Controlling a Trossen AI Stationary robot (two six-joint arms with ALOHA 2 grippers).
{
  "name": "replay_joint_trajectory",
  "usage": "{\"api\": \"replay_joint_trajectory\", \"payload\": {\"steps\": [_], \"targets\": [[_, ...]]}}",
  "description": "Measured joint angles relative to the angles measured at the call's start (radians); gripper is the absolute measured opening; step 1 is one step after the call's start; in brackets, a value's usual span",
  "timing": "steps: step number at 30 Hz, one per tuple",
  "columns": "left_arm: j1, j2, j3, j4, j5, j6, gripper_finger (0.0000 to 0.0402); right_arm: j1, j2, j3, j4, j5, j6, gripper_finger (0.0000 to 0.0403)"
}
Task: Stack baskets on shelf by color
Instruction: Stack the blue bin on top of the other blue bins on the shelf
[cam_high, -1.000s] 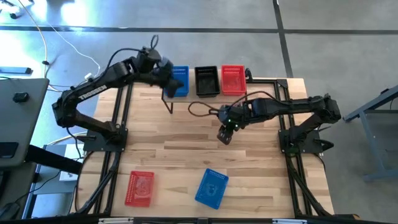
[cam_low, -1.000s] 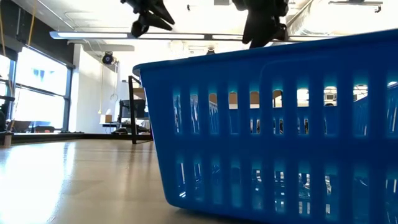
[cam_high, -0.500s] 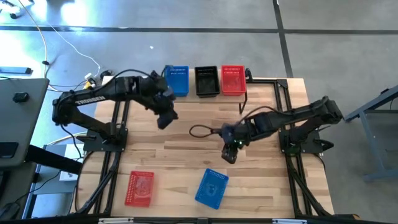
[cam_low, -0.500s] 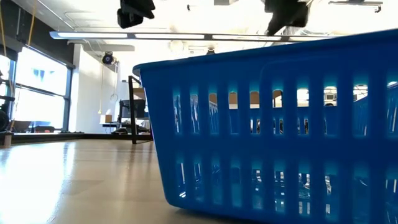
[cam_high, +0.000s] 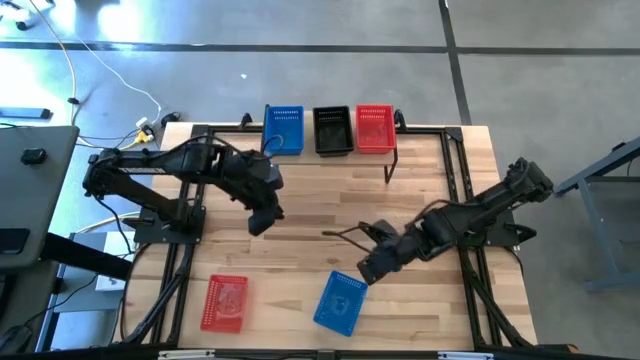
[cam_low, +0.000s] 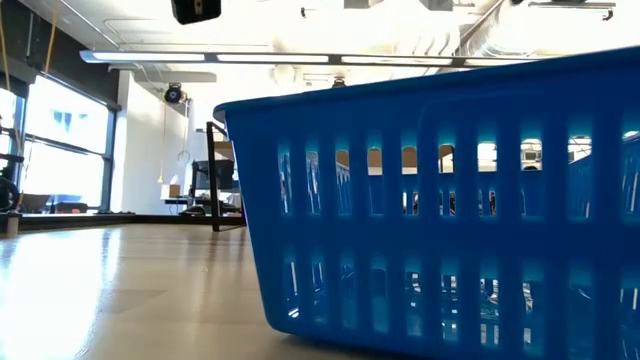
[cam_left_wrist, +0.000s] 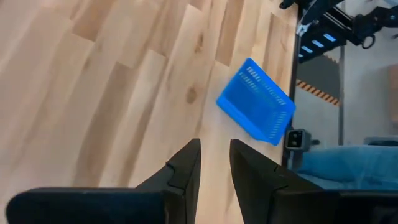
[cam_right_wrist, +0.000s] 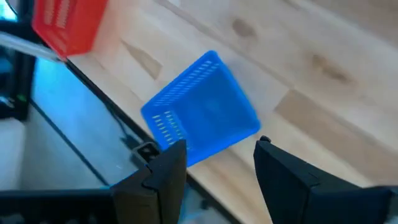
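Three baskets sit side by side on the shelf at the table's far edge: blue (cam_high: 284, 130), black (cam_high: 333, 130) and red (cam_high: 375, 128). One black shelf leg (cam_high: 388, 168) shows below them. A loose blue basket (cam_high: 340, 302) lies open side up near the near edge, also in the right wrist view (cam_right_wrist: 202, 112), the left wrist view (cam_left_wrist: 256, 102) and the low view (cam_low: 440, 200). A loose red basket (cam_high: 225, 302) lies to its left. My right gripper (cam_high: 370, 265) (cam_right_wrist: 221, 162) hovers open just beyond the blue basket. My left gripper (cam_high: 262, 215) (cam_left_wrist: 214, 162) hangs over mid-table, narrowly open and empty.
Black frame rails (cam_high: 190, 240) run along the table's left and right sides by the arm bases. A loose dark cable (cam_high: 340, 236) trails behind my right gripper. Bare wood (cam_high: 300, 250) lies between the shelf and the two loose baskets.
My left gripper has drawn back from the blue basket on the shelf, toward the near edge, out over mid-table. My right gripper has travelled from mid-table toward the near edge, close to the loose blue basket. No basket has moved.
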Motion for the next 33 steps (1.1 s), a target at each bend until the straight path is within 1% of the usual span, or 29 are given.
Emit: {"api": "replay_joint_trajectory", "payload": {"steps": [4,8,11,15,21,24,27,30,33], "targets": [[-0.039,0.000,0.000,0.000,0.000,-0.058,0.0076,0.061,0.000,0.000,0.042,0.044,0.135,0.0172],[-0.070,0.000,0.000,0.000,0.001,-0.115,0.0076,0.111,0.000,0.000,0.067,0.045,0.216,0.0172],[-0.084,0.000,0.000,0.000,-0.022,-0.137,0.0076,0.142,0.010,0.000,0.069,0.061,0.277,0.0172],[-0.098,0.000,0.000,0.000,-0.058,-0.137,0.0088,0.174,0.046,0.000,0.071,0.061,0.338,0.0172],[-0.101,0.001,-0.001,0.000,-0.135,-0.137,0.0130,0.199,0.118,0.000,0.070,0.087,0.460,0.0172],[-0.100,0.001,-0.001,0.000,-0.150,-0.136,0.0148,0.199,0.155,0.000,0.071,0.090,0.530,0.0172],[-0.101,0.001,-0.001,0.000,-0.150,-0.102,0.0155,0.198,0.192,0.000,0.073,0.090,0.580,0.0172],[-0.102,0.001,-0.001,0.000,-0.149,-0.049,0.0156,0.189,0.229,0.000,0.074,0.088,0.613,0.0172],[-0.103,0.001,-0.001,0.000,-0.150,-0.030,0.0156,0.177,0.264,0.000,0.080,0.085,0.651,0.0172]]}}
